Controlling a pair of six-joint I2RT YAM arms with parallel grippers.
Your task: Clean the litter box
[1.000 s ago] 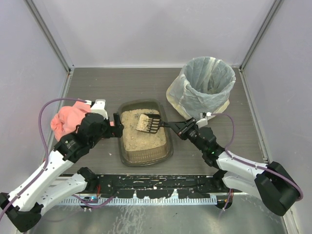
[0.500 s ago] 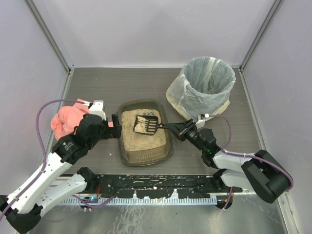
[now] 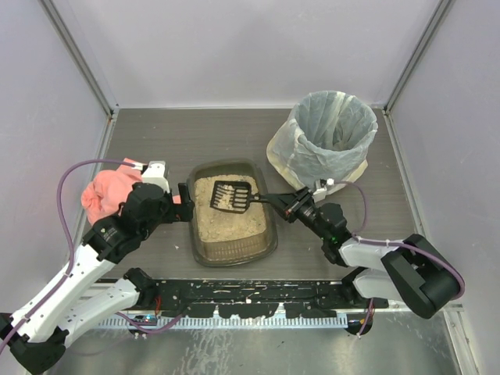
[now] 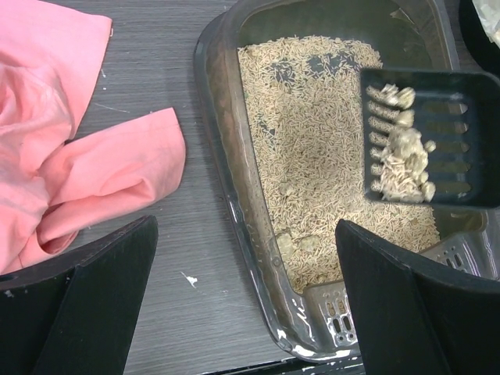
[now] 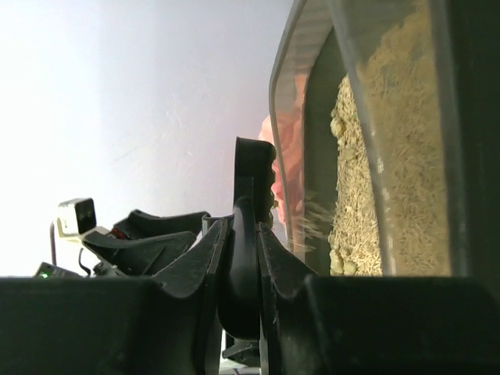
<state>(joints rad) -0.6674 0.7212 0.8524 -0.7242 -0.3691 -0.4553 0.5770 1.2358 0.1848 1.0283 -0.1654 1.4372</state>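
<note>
**Inspector:** State the location of the task object and the condition of each pincer.

**Technician:** The shallow dark brown translucent plastic litter box (image 3: pixel 234 255) sits on the grey wood-grain desk (image 3: pixel 180 141), between the two arms. It contains tan granules and a few pale clumps. The right pincer (image 3: pixel 287 203) is closed on the thin handle (image 5: pixel 246 234) of the black slotted plastic scoop (image 3: pixel 232 197). The scoop is raised over the back middle part of the box and carries a small load of clumps (image 4: pixel 402 156). The left pincer (image 3: pixel 186 203) is spread wide and grips nothing. The left rim of the box lies below its fingers.

**Inspector:** List the likely faults from this state.

**Technician:**
1. Spillage. The round bin lined with a pale translucent bag (image 3: pixel 328 141) stands to the far right, apart from the box. Any tilt of the scoop during transfer would drop clumps onto the desk.
2. Sifting outside the box. Loose granules can fall through the slots once the scoop passes the rim.
3. Handle rotation. The handle is narrow, so the load may twist it between the fingers.
4. Box displacement. Nothing clamps the box, so a knock from the scoop against a wall could shift it, possibly toward the crumpled pink cloth (image 3: pixel 109 191) on the left.
5. Bag snag. A low approach could catch the liner.
</note>
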